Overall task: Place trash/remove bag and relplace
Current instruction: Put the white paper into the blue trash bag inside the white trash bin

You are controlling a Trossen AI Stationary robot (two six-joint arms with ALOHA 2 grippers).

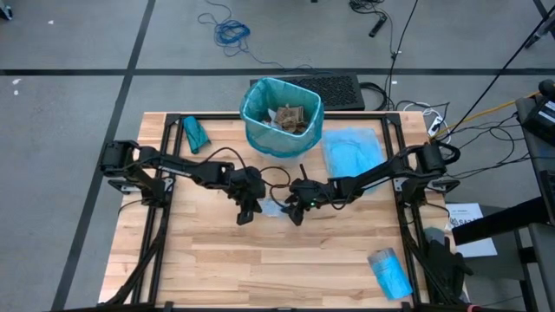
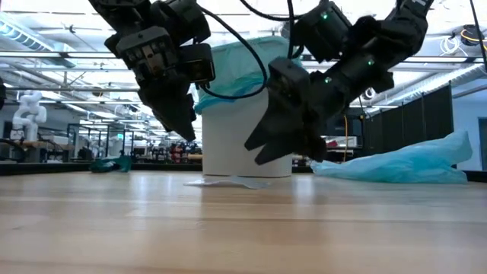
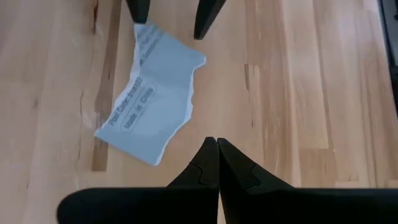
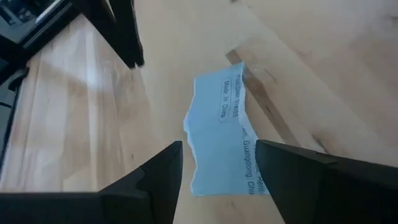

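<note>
Pale blue scrap (image 4: 224, 134) flat on the surface (image 1: 260, 260), right end effector (image 4: 217, 165) open just over it, seemingly not touching, left end effector (image 3: 217, 144) closed beside it.

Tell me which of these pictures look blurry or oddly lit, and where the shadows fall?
Low view: the near wooden table is soft, and the ceiling lights behind leave both arms as dark silhouettes. Right wrist view: the right gripper is blurred up close, while the pale blue scrap has readable print. Left wrist view: evenly lit, with a faint shadow at the scrap's edge. High view: sharp, with soft shadows under the arms.
</note>
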